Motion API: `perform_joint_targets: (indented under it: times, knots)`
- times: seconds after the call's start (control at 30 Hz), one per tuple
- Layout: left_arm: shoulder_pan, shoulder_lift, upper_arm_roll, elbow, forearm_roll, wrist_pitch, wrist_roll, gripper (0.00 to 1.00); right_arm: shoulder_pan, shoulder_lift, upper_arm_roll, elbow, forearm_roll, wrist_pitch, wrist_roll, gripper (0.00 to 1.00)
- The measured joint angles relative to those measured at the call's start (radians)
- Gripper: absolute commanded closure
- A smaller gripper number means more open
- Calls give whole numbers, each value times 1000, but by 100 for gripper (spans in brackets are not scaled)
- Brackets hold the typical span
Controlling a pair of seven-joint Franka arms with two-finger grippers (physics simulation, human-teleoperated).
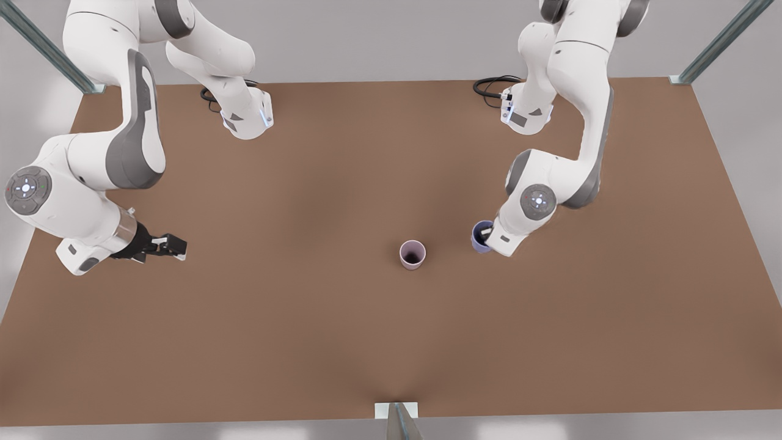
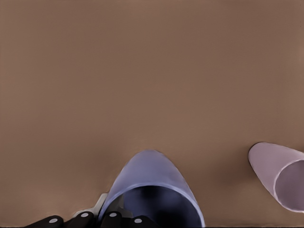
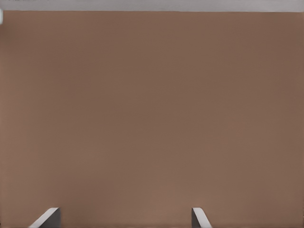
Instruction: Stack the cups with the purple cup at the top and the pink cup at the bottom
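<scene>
The purple cup stands upright right of the table's middle in the front view. My left gripper comes down on it from the front view's right, one finger inside the rim and one outside, shut on the wall. The left wrist view shows the purple cup close up, my left gripper at its rim and the pink cup beside it. The pink cup stands upright and apart, a short way toward the front view's left. My right gripper waits open far off at the front view's left, its fingertips wide apart over bare table.
The brown table stretches wide around both cups. The arm bases stand at the far edge with black cables. Metal frame posts rise at the near edge's middle and at the far corners.
</scene>
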Motion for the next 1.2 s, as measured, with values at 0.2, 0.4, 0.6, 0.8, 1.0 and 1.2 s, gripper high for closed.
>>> perform_joint_targets:
  times: [0.2,0.4,0.6,0.8,1.0,1.2]
  knots:
    - [-88,219,-12,409,-85,-126,-195,79,-2,3,0,-3,0,-21,-8,0]
    - [-126,302,-19,483,-164,-114,-233,79,-1,8,0,-5,0,-21,-8,0]
    - [-119,305,-20,436,-185,-86,-218,79,-4,6,-1,-3,0,-32,-11,0]
    - [-116,308,-20,417,-180,-58,-218,79,-6,6,-1,-3,0,-34,-12,0]
    - [-117,320,-20,417,-182,-19,-226,79,-4,11,0,-3,3,-22,-12,0]
    - [-120,328,-20,409,-184,-20,-229,79,-3,9,0,0,3,-29,-12,0]
